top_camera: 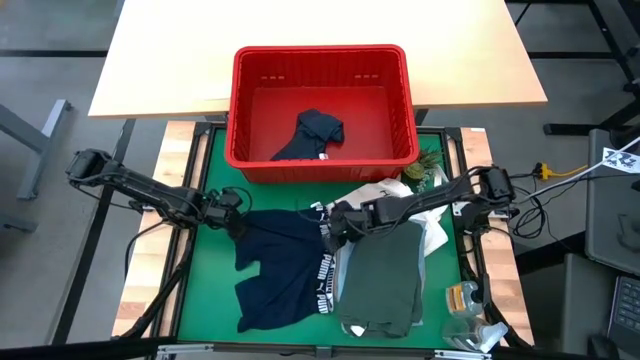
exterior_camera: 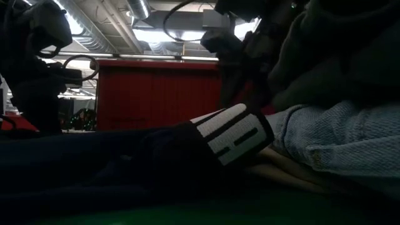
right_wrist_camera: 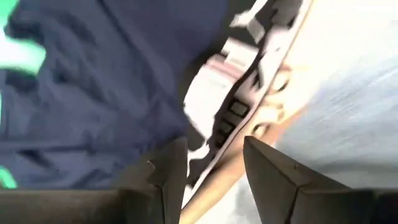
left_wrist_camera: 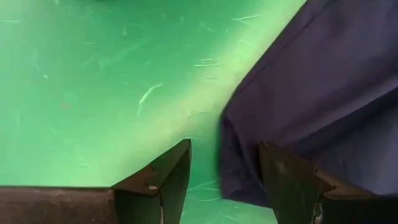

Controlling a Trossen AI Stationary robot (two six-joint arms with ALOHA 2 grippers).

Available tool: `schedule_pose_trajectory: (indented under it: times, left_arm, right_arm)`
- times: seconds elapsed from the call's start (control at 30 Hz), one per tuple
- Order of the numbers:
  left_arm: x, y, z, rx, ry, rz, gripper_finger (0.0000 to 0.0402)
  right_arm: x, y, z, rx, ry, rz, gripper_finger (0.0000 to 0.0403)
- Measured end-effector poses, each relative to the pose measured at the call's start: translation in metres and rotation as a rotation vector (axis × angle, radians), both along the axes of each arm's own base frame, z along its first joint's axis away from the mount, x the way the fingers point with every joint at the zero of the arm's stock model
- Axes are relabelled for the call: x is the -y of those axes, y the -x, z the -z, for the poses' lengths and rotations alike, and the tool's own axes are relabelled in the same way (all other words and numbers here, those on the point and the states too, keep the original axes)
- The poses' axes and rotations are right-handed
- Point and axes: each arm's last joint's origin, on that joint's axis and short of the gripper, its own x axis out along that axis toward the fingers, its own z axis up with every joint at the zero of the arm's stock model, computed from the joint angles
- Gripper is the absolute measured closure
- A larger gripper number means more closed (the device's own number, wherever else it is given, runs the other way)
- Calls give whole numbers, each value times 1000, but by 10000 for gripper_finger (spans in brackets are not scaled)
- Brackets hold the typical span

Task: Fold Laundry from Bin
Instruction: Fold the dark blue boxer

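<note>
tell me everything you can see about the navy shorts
The navy shorts are soft dark fabric, spread flat but rumpled on the green mat in front of the red bin. Their waistband carries white lettering and lies against the olive garment. The left gripper stands open at their outer edge, the right gripper open above the waistband.

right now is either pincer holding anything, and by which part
Nothing is held. The left pincer stands open over an edge of the navy shorts; the right pincer is open above their waistband.
</note>
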Motion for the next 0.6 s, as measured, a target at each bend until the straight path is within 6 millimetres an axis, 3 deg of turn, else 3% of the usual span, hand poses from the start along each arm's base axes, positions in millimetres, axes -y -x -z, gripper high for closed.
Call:
schedule_pose_trajectory:
  times: [0.33, 0.6]
  left_arm:
    - [-2, 8, -10, 59, 0, 20, 220]
    - [-1, 14, -24, 201, 40, 63, 220]
  right_arm:
    - [10, -1, -17, 87, 78, 14, 244]
    - [8, -9, -24, 204, 151, -116, 244]
